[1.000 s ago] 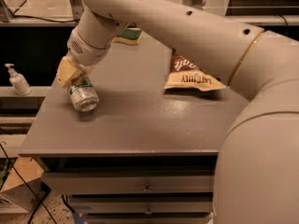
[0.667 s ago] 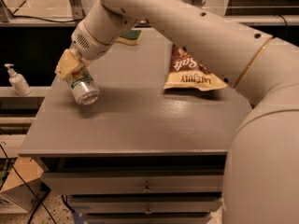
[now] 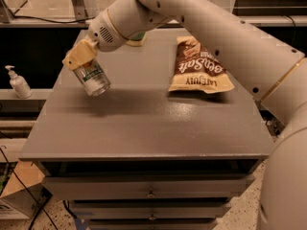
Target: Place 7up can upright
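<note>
The 7up can, silver-white with green lettering and a shiny metal end, is held in the air over the left part of the grey table. It is tilted, its lower end pointing down and to the right. My gripper, with tan pads, is shut on the can's upper end. The can casts a shadow on the table below it and does not touch the surface.
A brown snack bag lies flat at the back right of the table. A green-and-white object sits at the back, partly hidden by my arm. A hand-sanitiser bottle stands on a shelf to the left. Drawers are below the tabletop.
The gripper has lifted the can off the table and is swinging it from lying towards upright. The snack bag has not moved.
</note>
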Robot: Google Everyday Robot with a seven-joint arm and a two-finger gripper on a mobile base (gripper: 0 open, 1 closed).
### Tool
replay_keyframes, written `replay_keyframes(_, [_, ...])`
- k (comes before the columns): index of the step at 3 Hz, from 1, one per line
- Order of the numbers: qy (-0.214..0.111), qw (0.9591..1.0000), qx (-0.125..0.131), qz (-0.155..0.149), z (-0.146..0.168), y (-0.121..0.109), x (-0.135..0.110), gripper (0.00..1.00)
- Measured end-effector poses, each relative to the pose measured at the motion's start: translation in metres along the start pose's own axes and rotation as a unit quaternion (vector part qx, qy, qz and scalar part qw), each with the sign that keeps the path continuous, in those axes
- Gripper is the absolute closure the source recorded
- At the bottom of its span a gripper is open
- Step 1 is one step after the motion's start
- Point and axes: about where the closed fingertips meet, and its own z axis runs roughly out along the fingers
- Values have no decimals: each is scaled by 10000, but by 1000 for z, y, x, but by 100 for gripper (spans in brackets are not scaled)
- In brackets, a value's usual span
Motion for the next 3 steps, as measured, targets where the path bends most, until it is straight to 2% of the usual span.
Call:
replay_keyframes(1, [-22,9987,-14,-501,-1,2,0,100])
replay_keyframes(2, [178,9969,36,-768,1,7,-4,100])
replay_keyframes(3, [158,9911,-58,-1320,0,16,-6,100])
